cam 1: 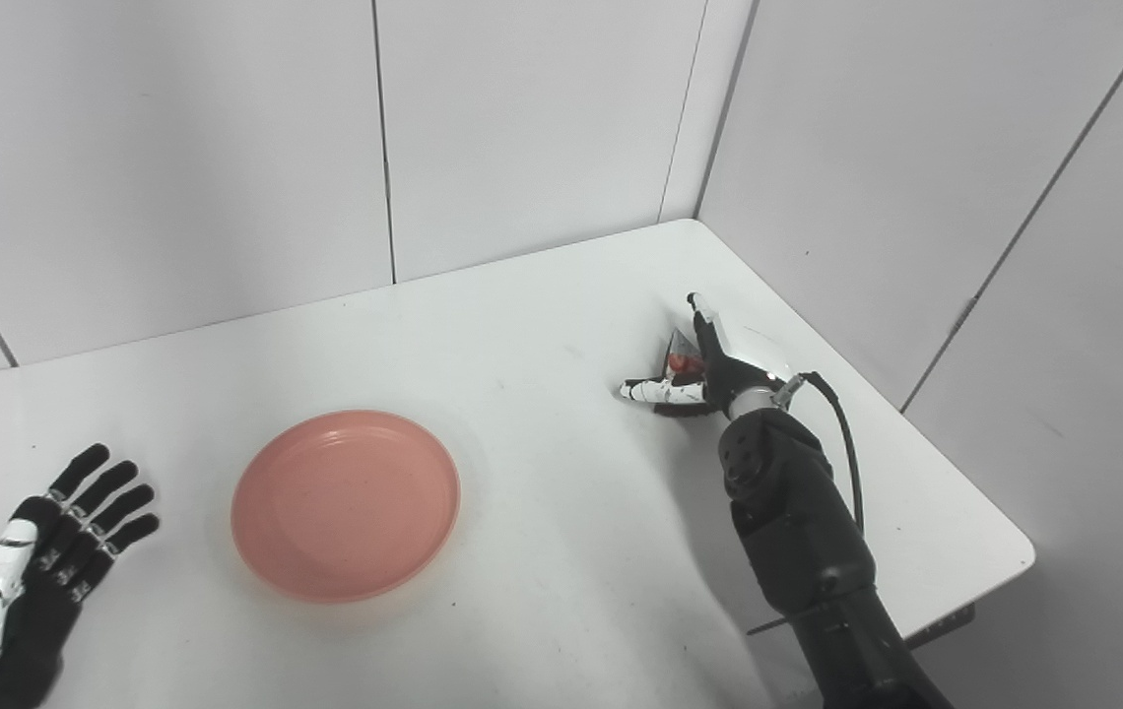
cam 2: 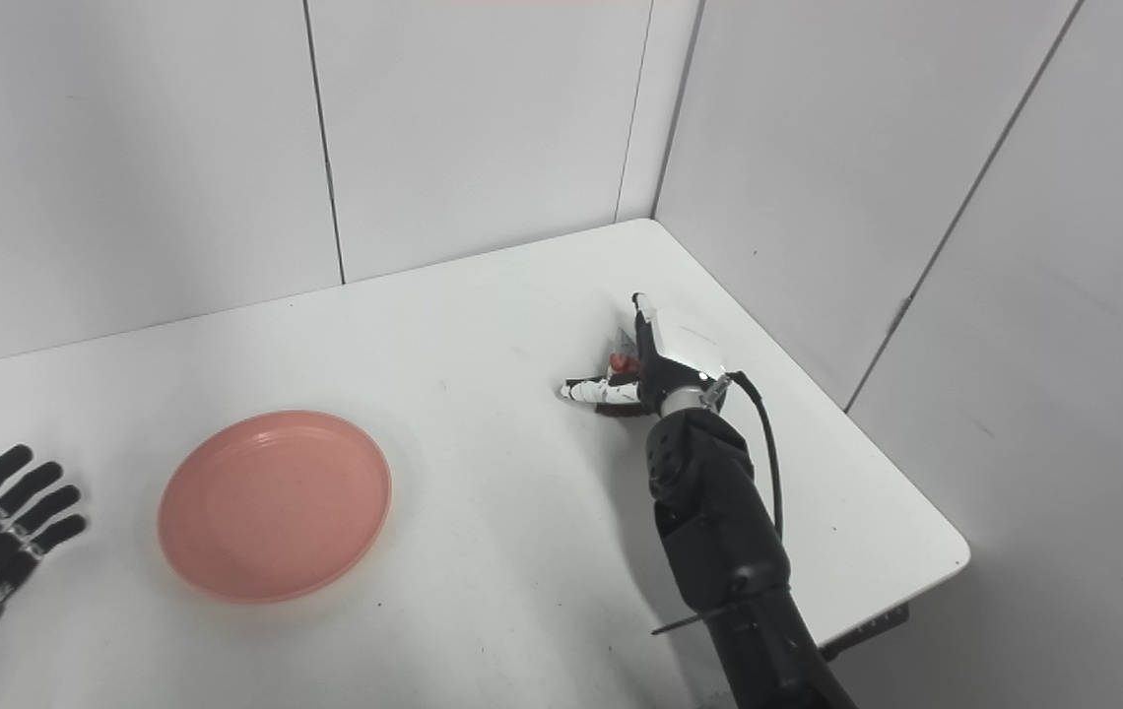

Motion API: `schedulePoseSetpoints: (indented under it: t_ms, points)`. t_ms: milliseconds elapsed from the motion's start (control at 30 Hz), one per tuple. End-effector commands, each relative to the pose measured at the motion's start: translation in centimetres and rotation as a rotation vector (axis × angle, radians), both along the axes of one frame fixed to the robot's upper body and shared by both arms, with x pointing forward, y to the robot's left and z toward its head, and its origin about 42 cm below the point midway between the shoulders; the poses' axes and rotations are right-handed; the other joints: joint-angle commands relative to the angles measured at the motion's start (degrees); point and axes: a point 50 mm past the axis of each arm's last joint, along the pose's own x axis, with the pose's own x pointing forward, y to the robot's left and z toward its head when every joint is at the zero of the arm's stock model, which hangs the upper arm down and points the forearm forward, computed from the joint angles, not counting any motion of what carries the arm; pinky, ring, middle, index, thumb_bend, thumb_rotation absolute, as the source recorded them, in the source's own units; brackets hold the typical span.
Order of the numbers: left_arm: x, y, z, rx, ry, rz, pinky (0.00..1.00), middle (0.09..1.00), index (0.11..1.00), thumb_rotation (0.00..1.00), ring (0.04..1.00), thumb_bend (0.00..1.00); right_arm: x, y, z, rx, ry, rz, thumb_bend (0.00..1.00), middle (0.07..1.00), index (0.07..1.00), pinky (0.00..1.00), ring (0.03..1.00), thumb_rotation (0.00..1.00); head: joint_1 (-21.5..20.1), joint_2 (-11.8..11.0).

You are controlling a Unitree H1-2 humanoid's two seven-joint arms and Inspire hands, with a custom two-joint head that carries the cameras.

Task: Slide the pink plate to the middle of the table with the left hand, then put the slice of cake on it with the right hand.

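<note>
Right robot hand (cam 1: 694, 379), right of centre, cups the cake (cam 1: 682, 362), grasp unclear, for lifting; plate (cam 1: 345, 504) waits lower left; left robot hand (cam 1: 39, 547) rests wide, empty.

A lab test cell: a bare white desk (cam 1: 542, 325) set into a corner of plain grey wall panels (cam 1: 177, 148), with a cabled black robot arm (cam 1: 798, 532) over it.
</note>
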Motion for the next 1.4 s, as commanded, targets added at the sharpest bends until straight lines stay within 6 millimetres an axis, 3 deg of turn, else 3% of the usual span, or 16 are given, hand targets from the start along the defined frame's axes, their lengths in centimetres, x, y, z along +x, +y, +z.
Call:
schedulePoseSetpoints:
  t_ms: [0, 67, 200, 333, 400, 467, 500, 967, 1167, 1367]
  points:
    - [-3.0, 1.1, -5.3, 0.046, 0.260, 0.039, 0.83, 0.891, 0.881, 0.87, 0.867, 0.45, 0.3, -0.5, 1.4, -0.039, -0.011, -0.006, 1.00, 0.861, 0.927, 0.65, 0.788, 0.39, 0.04, 0.24]
    - [-3.1, 1.1, -5.2, 0.046, 0.261, 0.039, 0.83, 0.889, 0.878, 0.87, 0.865, 0.45, 0.3, -0.5, 1.5, -0.063, -0.003, -0.014, 0.97, 0.809, 0.882, 0.59, 0.729, 0.30, 0.04, 0.24]
    - [-3.1, 1.0, -5.1, 0.046, 0.257, 0.033, 0.83, 0.889, 0.878, 0.88, 0.867, 0.44, 0.1, -0.8, 1.8, -0.067, 0.010, -0.027, 0.88, 0.529, 0.706, 0.32, 0.423, 0.15, 0.23, 0.46]
    - [-3.2, 0.9, -4.9, 0.048, 0.259, 0.032, 0.83, 0.889, 0.878, 0.88, 0.868, 0.44, 0.3, -1.3, 1.9, -0.093, 0.100, -0.033, 0.85, 0.459, 0.601, 0.27, 0.352, 0.08, 0.39, 0.67]
    - [-3.2, 0.8, -4.9, 0.050, 0.258, 0.031, 0.83, 0.889, 0.878, 0.88, 0.867, 0.45, 0.4, -1.5, 2.0, -0.090, 0.135, -0.036, 0.84, 0.451, 0.602, 0.26, 0.341, 0.07, 0.47, 0.72]
    - [-3.2, 0.8, -4.9, 0.052, 0.259, 0.030, 0.84, 0.891, 0.881, 0.88, 0.869, 0.45, 0.4, -1.5, 2.1, -0.081, 0.162, -0.043, 0.58, 0.437, 0.542, 0.27, 0.344, 0.01, 0.53, 0.74]
    - [-3.2, 0.7, -4.8, 0.052, 0.259, 0.030, 0.84, 0.891, 0.880, 0.87, 0.869, 0.44, 0.4, -1.5, 2.2, -0.077, 0.170, -0.046, 0.54, 0.431, 0.539, 0.28, 0.357, 0.00, 0.53, 0.74]
    - [-3.2, 0.3, -4.8, 0.047, 0.258, 0.027, 0.84, 0.895, 0.884, 0.87, 0.872, 0.44, -0.1, -1.2, 3.0, -0.067, 0.112, -0.055, 0.52, 0.456, 0.529, 0.30, 0.382, 0.00, 1.79, 0.73]
    - [-3.2, 0.0, -4.8, 0.047, 0.254, 0.024, 0.85, 0.901, 0.890, 0.88, 0.877, 0.45, -0.7, -0.3, 4.7, -0.070, 0.039, -0.003, 0.52, 0.456, 0.526, 0.30, 0.379, 0.00, 2.66, 0.86]
    - [-3.2, -0.8, -4.7, 0.048, 0.250, 0.024, 0.86, 0.905, 0.891, 0.88, 0.883, 0.45, -1.2, 2.2, 7.7, -0.089, -0.060, 0.090, 0.52, 0.450, 0.527, 0.30, 0.381, 0.00, 4.80, 0.88]
